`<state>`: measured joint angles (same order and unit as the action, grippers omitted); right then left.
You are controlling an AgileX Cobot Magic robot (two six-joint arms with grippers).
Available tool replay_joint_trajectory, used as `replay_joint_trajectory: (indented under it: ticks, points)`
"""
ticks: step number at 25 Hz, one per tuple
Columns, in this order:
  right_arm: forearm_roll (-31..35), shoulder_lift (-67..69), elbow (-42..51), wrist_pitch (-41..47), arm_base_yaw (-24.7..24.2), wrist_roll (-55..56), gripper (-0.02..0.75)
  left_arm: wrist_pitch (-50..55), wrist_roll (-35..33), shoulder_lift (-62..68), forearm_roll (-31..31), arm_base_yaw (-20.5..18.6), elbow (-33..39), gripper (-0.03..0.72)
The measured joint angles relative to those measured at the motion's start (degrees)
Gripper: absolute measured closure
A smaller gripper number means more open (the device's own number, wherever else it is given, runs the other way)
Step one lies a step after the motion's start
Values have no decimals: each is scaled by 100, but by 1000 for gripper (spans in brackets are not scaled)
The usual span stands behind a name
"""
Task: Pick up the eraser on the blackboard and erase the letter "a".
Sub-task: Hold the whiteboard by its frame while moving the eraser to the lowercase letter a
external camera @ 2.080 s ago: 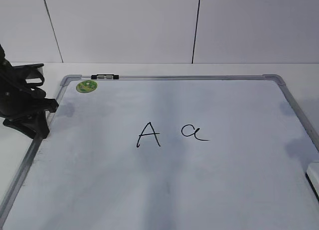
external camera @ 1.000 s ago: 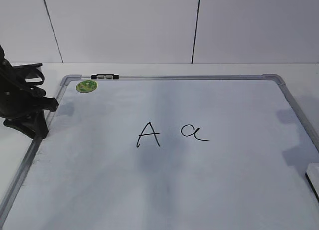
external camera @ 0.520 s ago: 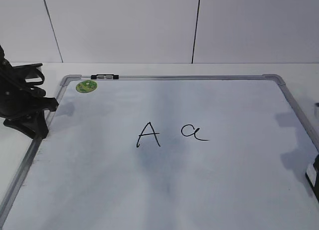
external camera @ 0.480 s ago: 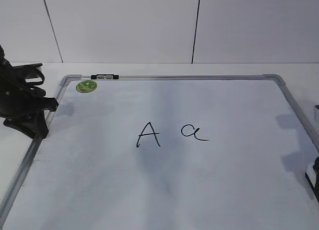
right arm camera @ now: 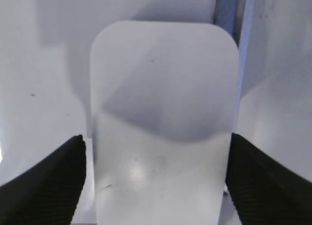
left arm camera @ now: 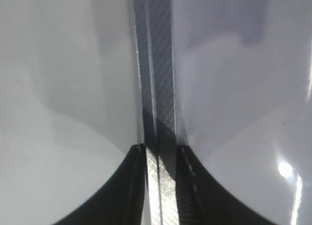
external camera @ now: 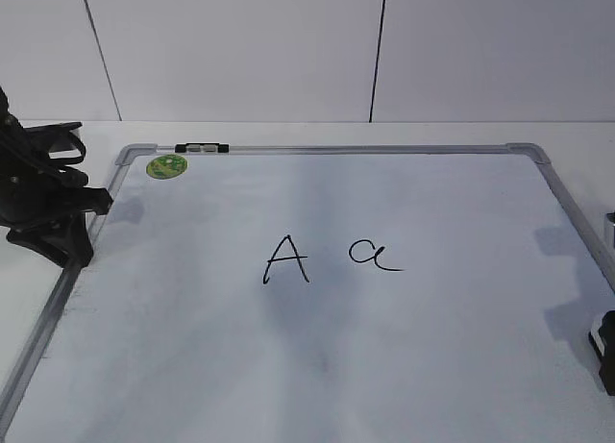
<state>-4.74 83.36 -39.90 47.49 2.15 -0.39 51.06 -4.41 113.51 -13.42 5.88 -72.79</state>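
The blackboard [external camera: 317, 366] lies flat, a white board in a silver frame. The small cursive letter "a" [external camera: 373, 255] is written near its middle, right of a capital "A" [external camera: 286, 260]. The white eraser [right arm camera: 163, 88] lies at the board's right edge, beside the frame strip [right arm camera: 226, 5]. My right gripper [right arm camera: 157, 152] is open, one black finger on each side of the eraser, close to its long sides. In the exterior view only a dark part of it [external camera: 607, 356] shows at the right border. My left gripper [external camera: 75, 246] rests over the board's left frame [left arm camera: 158, 64], jaws nearly together and gripping it.
A round green magnet [external camera: 166, 166] sits at the board's far left corner. A black clip [external camera: 202, 148] sits on the far frame. A white wall stands behind the table.
My right gripper has come down at the board's right edge, around the eraser, and now covers most of it in the exterior view. Its shadow shifted. The left arm has not moved.
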Motion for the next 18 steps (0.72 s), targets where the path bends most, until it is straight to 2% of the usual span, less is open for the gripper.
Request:
replay_joint_trajectory:
  ticks: [5, 11, 18]
  points:
    - [0, 0, 12, -11, 0, 39, 73, 0, 0, 0, 0, 0, 0, 557]
    - [-33, 0, 12, -11, 0, 96, 188, 2, 0, 0, 0, 0, 0, 557]
    - [-45, 0, 12, -11, 0, 108, 206, 2, 0, 0, 0, 0, 0, 557]
